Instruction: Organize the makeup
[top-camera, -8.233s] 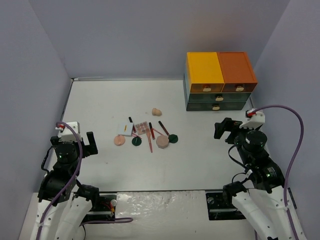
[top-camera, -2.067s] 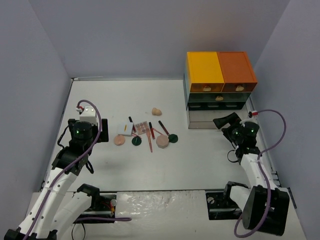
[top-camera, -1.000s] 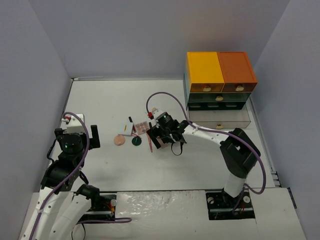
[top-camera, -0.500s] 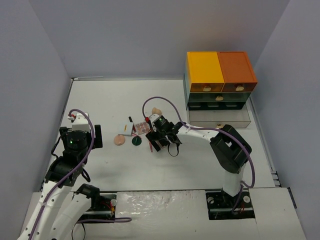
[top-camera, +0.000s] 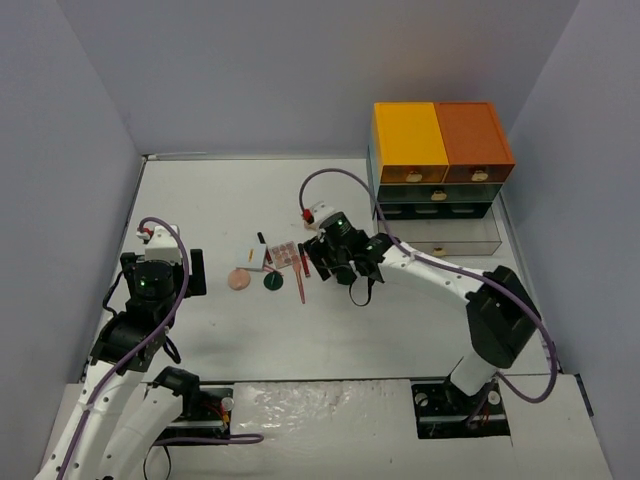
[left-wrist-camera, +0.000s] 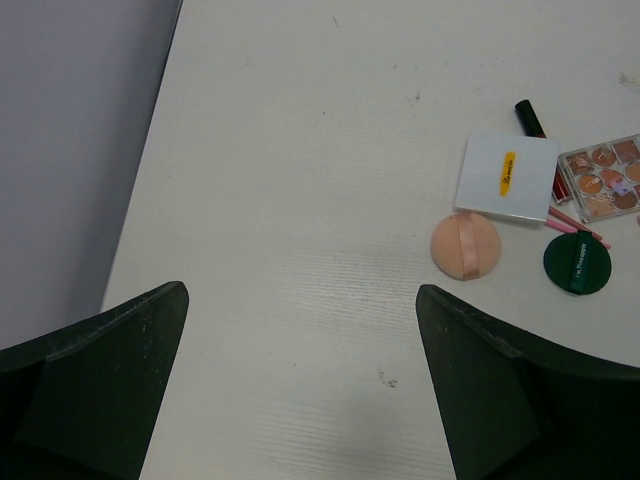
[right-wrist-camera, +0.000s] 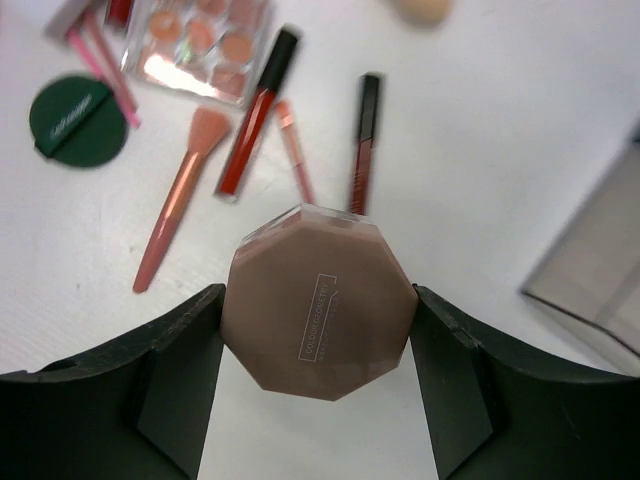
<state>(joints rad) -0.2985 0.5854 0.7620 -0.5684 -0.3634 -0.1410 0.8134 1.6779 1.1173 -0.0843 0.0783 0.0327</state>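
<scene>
My right gripper (right-wrist-camera: 317, 300) is shut on a brown octagonal compact (right-wrist-camera: 317, 313) and holds it above the table; in the top view it (top-camera: 338, 258) hangs just right of the makeup pile. Under it lie a green disc (right-wrist-camera: 79, 118), a pan palette (right-wrist-camera: 200, 35), a brush (right-wrist-camera: 178, 205), a red lipstick (right-wrist-camera: 257, 115), a dark red stick (right-wrist-camera: 362, 140) and the beige sponge (right-wrist-camera: 420, 8). My left gripper (left-wrist-camera: 302, 292) is open and empty over bare table, left of a peach puff (left-wrist-camera: 465, 246), a white-lidded palette (left-wrist-camera: 508, 178) and a green disc (left-wrist-camera: 579, 262).
The yellow-and-orange-topped drawer unit (top-camera: 440, 160) stands at the back right, its bottom drawer (top-camera: 440, 237) pulled out toward the table's middle. The drawer's edge shows at the right of the right wrist view (right-wrist-camera: 590, 270). Grey walls close in the left, back and right.
My right gripper has risen off the table with the brown compact and moved back and right, toward the open drawer. The left arm has barely moved.
</scene>
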